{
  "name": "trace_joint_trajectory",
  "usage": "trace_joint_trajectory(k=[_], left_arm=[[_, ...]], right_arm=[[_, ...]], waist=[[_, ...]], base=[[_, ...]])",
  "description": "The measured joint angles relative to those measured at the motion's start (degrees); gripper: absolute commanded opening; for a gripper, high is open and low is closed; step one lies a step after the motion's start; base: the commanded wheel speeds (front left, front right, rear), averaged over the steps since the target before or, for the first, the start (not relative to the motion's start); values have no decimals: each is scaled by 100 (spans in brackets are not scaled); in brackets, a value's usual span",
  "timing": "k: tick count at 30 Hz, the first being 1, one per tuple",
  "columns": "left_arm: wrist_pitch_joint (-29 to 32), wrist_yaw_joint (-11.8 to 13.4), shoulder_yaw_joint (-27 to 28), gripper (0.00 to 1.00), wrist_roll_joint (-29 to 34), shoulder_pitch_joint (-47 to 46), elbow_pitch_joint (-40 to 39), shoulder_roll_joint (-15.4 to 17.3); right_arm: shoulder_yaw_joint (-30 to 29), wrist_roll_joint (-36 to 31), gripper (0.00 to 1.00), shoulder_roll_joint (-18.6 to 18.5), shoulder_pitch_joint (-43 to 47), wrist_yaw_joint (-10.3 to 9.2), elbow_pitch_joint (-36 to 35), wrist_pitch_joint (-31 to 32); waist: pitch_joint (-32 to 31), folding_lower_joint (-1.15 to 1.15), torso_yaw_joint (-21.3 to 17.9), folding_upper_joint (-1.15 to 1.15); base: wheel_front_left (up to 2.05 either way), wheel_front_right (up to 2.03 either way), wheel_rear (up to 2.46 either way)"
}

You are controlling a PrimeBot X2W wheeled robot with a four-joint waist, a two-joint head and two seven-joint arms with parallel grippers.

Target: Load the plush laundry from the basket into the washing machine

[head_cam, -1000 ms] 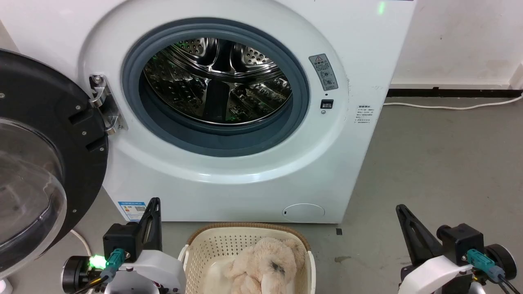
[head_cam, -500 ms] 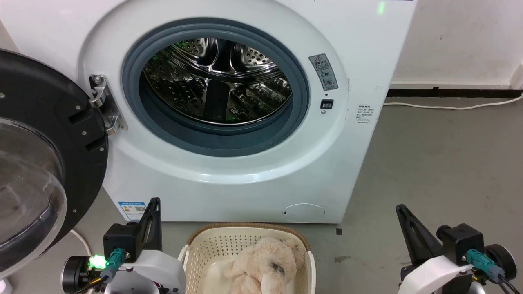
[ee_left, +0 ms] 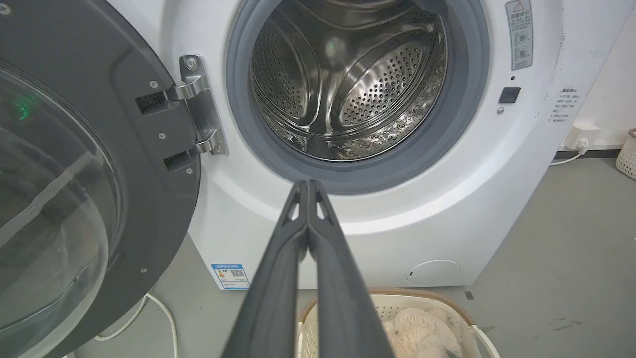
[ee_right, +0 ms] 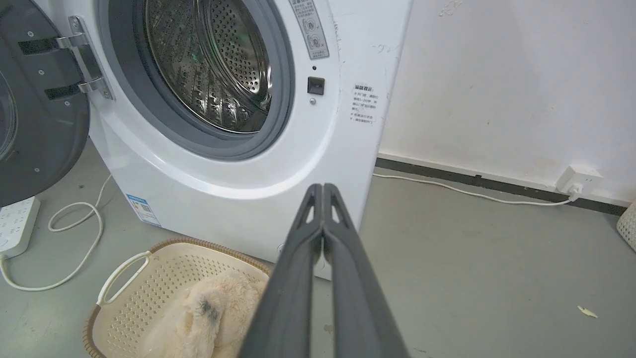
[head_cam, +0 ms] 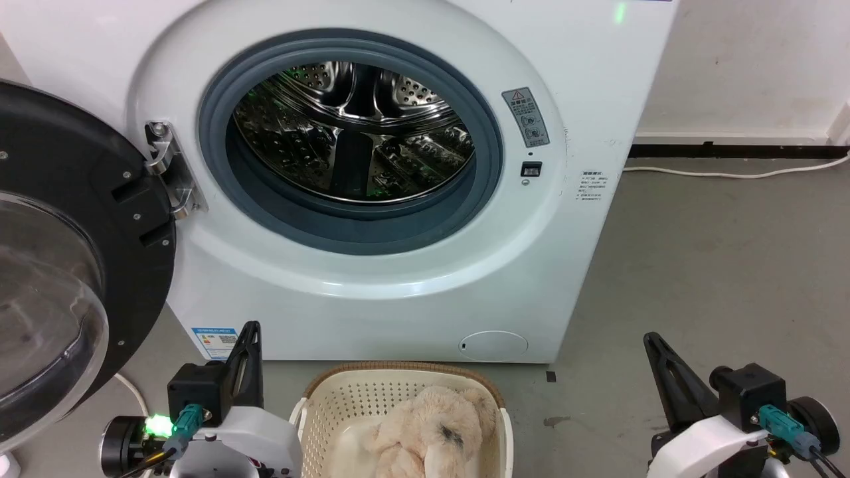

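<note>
Your left claw [head_cam: 251, 335] at lower left and right claw [head_cam: 652, 342] at lower right are both closed, empty. The plush [head_cam: 435, 428] lies in the basket [head_cam: 339, 398] at bottom centre, before the washer [head_cam: 412, 292], whose door [head_cam: 80, 153] stands open.

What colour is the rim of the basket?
Brown and woven-looking. The basket shows best in the right wrist view.

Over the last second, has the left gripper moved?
No. The left gripper keeps its place beside the blue label on the washing machine, left of the basket.
</note>
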Motion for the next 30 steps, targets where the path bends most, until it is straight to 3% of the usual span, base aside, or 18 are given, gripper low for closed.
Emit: trace_joint_trajectory(k=[18, 19, 30], left_arm=[[0, 0, 2, 0, 0, 0, 0, 0], [0, 1, 1, 100, 0, -1, 2, 0], [-54, 5, -53, 100, -123, -2, 21, 0]], right_arm=[[1, 0, 0, 0, 0, 0, 0, 0], [1, 2, 100, 0, 1, 0, 1, -1], [15, 75, 100, 0, 7, 1, 20, -59]], waist=[[0, 0, 0, 0], [0, 0, 0, 0], [9, 0, -8, 0]], base=[[0, 0, 0], [0, 0, 0], [0, 0, 0]])
